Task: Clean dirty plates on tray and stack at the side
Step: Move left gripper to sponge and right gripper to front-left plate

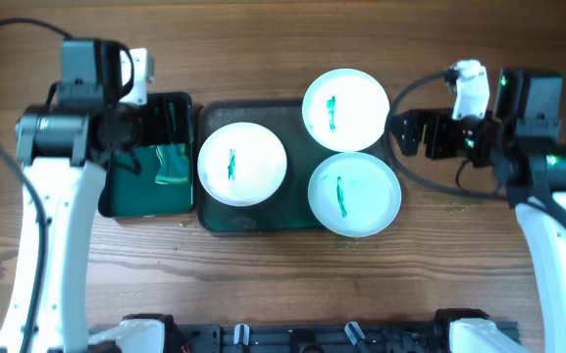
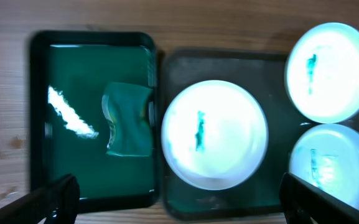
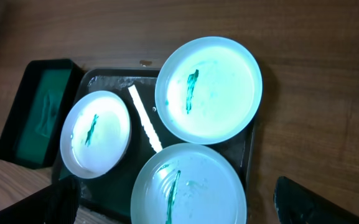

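The tray (image 1: 253, 218) lies on the counter (image 1: 283, 294), long axis left to right. It holds three green-streaked plates (image 1: 242, 163), and the right two overhang its rim. The left tool (image 2: 179, 205) hovers above the sponge tray (image 1: 126, 201). The right tool (image 3: 179, 208) points in from the right. Both are spread open.

Each of the three white plates (image 1: 258, 162) is marked by a green streak (image 1: 231, 164) — the tray (image 1: 222, 218) beneath is dark green, the tabletop (image 1: 283, 284) brown wood-grain.

Lowest plate (image 3: 188, 186), partly beyond the right wrist view's edge
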Controlling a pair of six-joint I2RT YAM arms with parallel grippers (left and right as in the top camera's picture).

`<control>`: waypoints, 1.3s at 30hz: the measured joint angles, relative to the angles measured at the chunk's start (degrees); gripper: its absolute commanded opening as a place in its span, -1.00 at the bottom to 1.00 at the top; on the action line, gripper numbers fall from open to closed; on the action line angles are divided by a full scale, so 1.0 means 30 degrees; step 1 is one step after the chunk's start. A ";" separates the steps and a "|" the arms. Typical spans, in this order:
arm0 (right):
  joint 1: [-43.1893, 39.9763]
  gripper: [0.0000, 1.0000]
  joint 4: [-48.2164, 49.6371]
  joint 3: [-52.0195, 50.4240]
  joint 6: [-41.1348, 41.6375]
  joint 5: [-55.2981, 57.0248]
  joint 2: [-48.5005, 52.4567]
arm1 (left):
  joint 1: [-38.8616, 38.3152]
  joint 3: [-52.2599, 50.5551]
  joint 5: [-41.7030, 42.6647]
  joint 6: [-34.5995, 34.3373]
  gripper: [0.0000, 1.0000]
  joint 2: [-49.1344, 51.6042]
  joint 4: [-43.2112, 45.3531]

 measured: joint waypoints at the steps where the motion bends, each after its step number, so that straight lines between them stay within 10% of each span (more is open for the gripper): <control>1: -0.0007 1.00 0.0044 0.0073 0.0153 -0.0044 0.0270 | -0.0015 0.0036 0.0437 -0.0102 1.00 0.0430 -0.0022; 11: -0.0007 0.98 -0.0313 0.0124 0.2820 -0.0255 0.3082 | -0.0036 0.0044 0.2222 -0.0306 1.00 0.1610 -0.0073; 39: 1.0054 -0.43 0.3985 0.4575 0.6965 0.3300 1.4695 | -0.0087 0.0138 -0.4852 -0.5872 0.78 0.3475 -0.0138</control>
